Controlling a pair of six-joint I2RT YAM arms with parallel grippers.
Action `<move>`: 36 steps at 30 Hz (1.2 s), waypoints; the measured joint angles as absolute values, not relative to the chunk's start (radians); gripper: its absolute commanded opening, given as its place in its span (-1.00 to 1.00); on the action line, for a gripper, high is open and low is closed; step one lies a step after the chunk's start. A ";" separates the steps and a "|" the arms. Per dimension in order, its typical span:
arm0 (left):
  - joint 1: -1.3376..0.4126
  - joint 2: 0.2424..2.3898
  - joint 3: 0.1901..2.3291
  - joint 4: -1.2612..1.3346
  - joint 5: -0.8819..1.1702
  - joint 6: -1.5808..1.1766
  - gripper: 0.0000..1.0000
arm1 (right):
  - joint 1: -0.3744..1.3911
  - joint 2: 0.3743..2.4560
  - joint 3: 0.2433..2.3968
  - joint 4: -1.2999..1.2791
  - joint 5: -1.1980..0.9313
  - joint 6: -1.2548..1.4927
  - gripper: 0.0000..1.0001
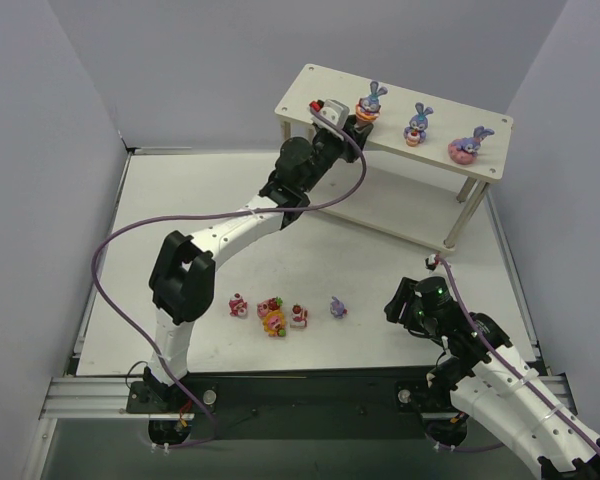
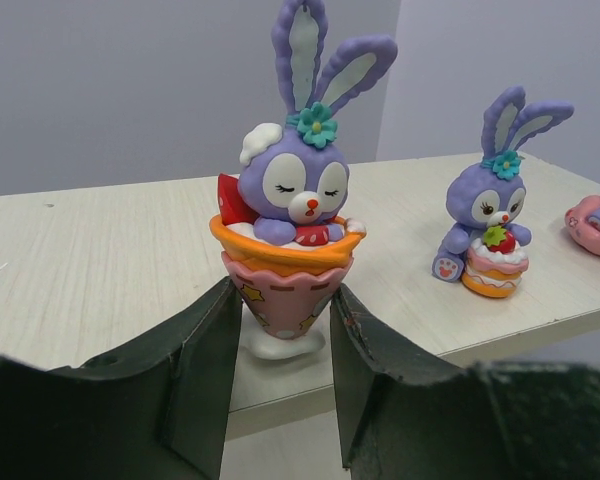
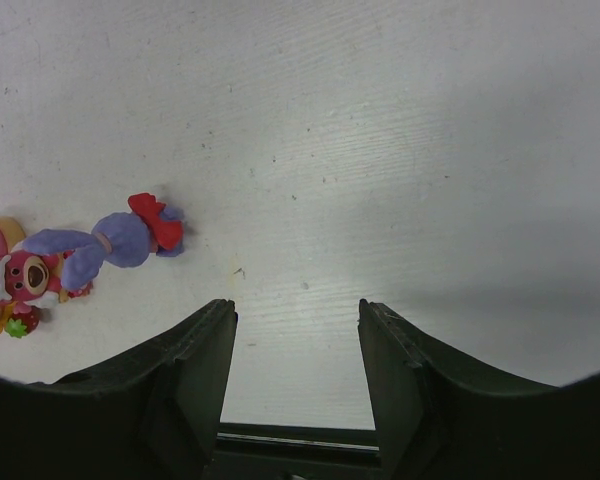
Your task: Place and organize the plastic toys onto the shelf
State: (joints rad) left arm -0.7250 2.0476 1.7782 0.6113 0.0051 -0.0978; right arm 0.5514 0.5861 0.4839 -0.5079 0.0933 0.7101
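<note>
Left wrist view: shows the left gripper (image 2: 285,335) pressed together on the bunny in a cone cup (image 2: 290,225), fingers (image 2: 205,365) flat against both sides of the pink cone, just above its small white foot. Appears to stand upright on the top board of the shelf (image 2: 80,250), near the front edge; cannot tell whether the foot bears fully on the wood. Stands left of two more toys on that board: a bunny with a cake (image 2: 488,235) and, at the frame edge, a pink ring toy (image 2: 592,222).

Looks like hard moulded plastic: light, stiff and glossy, so probably slick under the pads. Top-heavy too, judging by the tall ears over a narrow foot, and likely to topple if nudged on release. Best taken low on the cone, as here, never by the ears. Calls for spreading the jaws slowly and backing straight out without brushing the cone.

From above, counts five in the row of toys (image 1: 272,315) on the table (image 1: 180,200), between the two arm bases. Finds the right gripper (image 3: 295,340) hanging over bare table just beside that row, jaws spread, holding nothing. Nearest to it, a small purple bunny (image 3: 110,245) lying on its side: few flat faces, so probably better gripped across the body than by the ears.
</note>
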 measured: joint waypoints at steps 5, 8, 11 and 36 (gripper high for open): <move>-0.725 2.044 1.761 0.632 0.005 -0.092 0.07 | 0.551 0.586 0.484 -0.508 0.097 0.710 0.04; -0.727 2.043 1.758 0.638 0.006 -0.089 0.14 | 0.551 0.586 0.484 -0.508 0.098 0.710 0.04; -0.730 2.042 1.755 0.639 0.006 -0.083 0.18 | 0.551 0.586 0.484 -0.508 0.099 0.710 0.04; -0.733 1.842 1.446 0.712 -0.058 -0.062 0.95 | 0.551 0.600 0.484 -0.508 0.112 0.710 0.30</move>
State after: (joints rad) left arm -0.7326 1.8416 1.4456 0.7120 -0.0578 -0.0620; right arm 0.5510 0.5999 0.4839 -0.5076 0.1120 0.7101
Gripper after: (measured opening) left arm 0.971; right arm 0.627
